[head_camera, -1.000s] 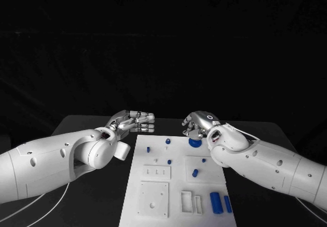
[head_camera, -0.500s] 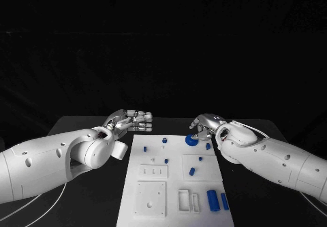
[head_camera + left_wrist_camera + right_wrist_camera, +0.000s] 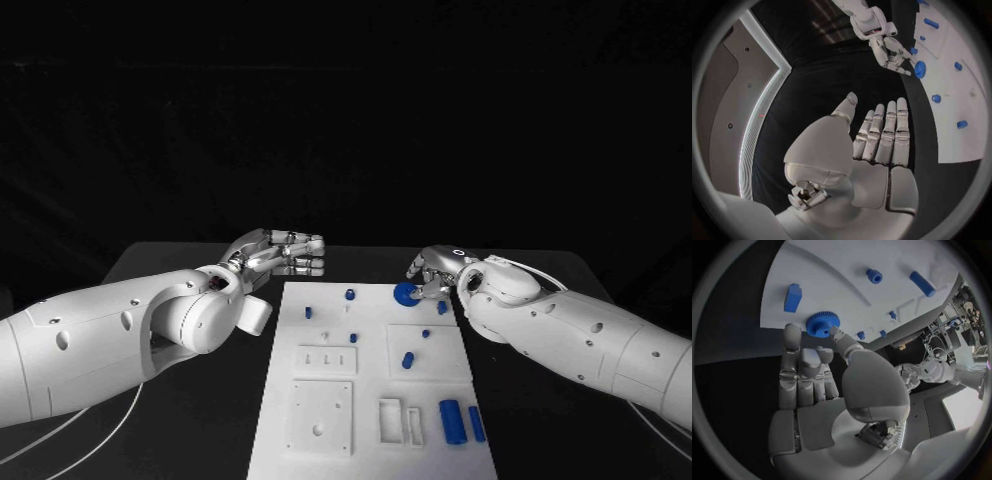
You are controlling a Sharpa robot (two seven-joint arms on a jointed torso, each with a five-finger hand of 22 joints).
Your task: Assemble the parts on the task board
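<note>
Blue gear (image 3: 407, 293) pinched in the right hand (image 3: 438, 272), upper right of the task board (image 3: 372, 420).
Keep it level over its seat; left hand (image 3: 283, 254) idles, fingers loosely apart, holding nothing.

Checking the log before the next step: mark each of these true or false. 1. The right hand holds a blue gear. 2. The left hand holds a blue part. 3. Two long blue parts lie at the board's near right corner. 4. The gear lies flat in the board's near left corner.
1. True: the right hand pinches the blue gear at the board's far right end.
2. False: the left hand holds nothing, its fingers straight and together over the black table.
3. True: two long blue parts lie side by side there.
4. False: the gear is at the far right, in the right hand's fingers.
</note>
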